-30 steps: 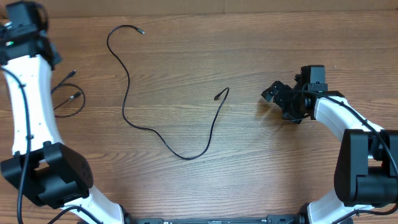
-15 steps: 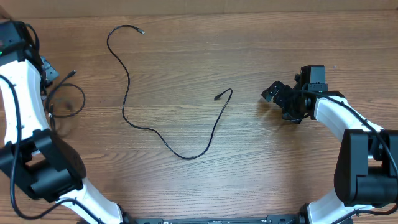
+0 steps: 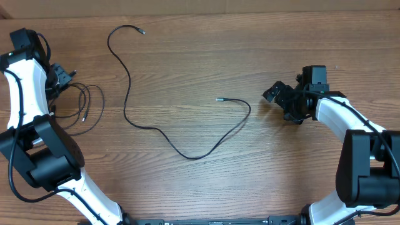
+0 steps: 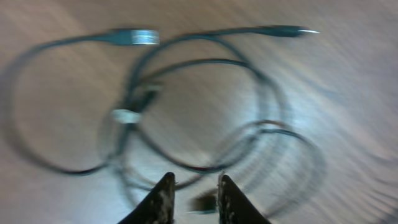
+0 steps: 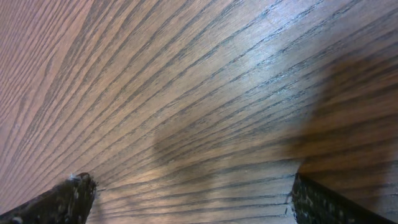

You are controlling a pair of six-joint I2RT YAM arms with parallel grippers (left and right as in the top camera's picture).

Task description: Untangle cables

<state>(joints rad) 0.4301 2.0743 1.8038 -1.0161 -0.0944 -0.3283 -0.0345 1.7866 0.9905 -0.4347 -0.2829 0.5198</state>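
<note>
I see the cables in two groups on the wooden tabletop (image 3: 206,56). The long cable (image 3: 187,158) lies loose and on its own across the middle of the overhead view. One plug tip sits at the upper left. From there the cord curls left, drops in a wavy line to the lower centre, then climbs to a bend on the right. It ends in a silver tip near the centre of the frame.

The small bundle (image 3: 87,106) sits at the left edge, a few thin black loops overlapping one another. My left fingers (image 3: 60,75) are well above it, at its upper left. In my left wrist view the picture is smeared, yet I can make out crossing loops, a silver plug (image 4: 135,37) at the upper left and a second tip at the upper right. My left fingers stand slightly apart, with a narrow gap between the tips at the bottom edge. A dark smudge low in that gap is too blurred to name.

My right fingers (image 3: 280,100) are at the right of the overhead view, near the long cable's bend but not touching it. They are spread wide over bare wood grain.
</note>
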